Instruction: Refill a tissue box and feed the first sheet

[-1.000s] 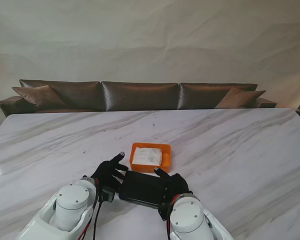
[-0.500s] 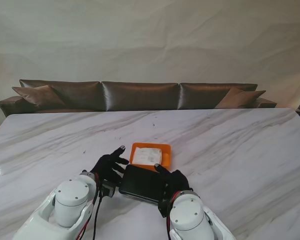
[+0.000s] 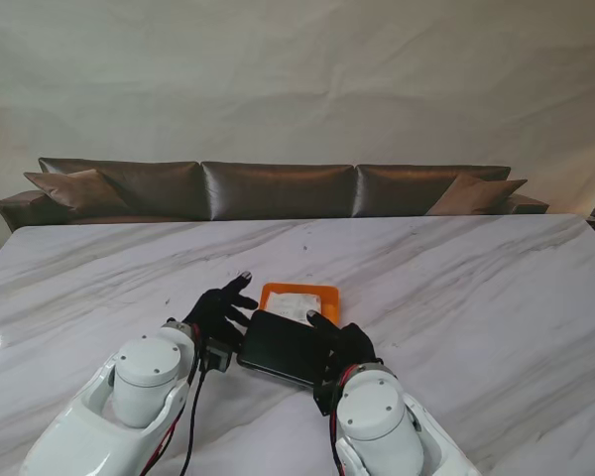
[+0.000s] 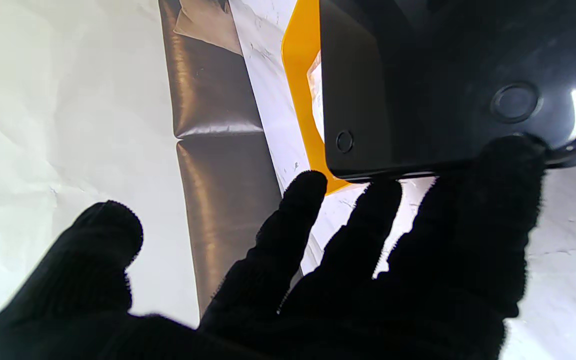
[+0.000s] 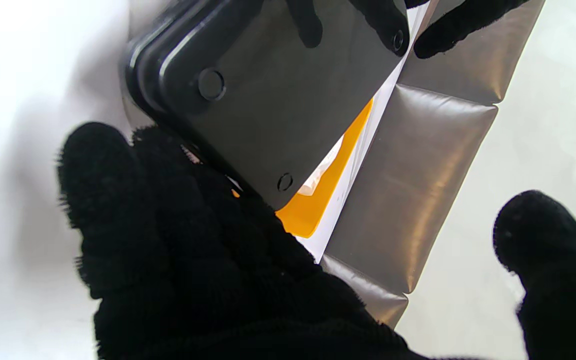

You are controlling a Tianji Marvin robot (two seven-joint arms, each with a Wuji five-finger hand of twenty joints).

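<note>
The flat black plastic lid (image 3: 286,349) sits tilted over the near edge of the orange tissue box (image 3: 329,295) (white tissues (image 3: 299,300) inside). The left hand (image 3: 218,314) and right hand (image 3: 345,349) press its two ends, fingers spread

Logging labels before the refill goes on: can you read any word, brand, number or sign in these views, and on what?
None can be read.
Black lid: plain glossy surface with round moulded marks only, no lettering.
Orange tray: no print visible.
Tissue pack: any print on the wrapper is too small and blurred to read.
</note>
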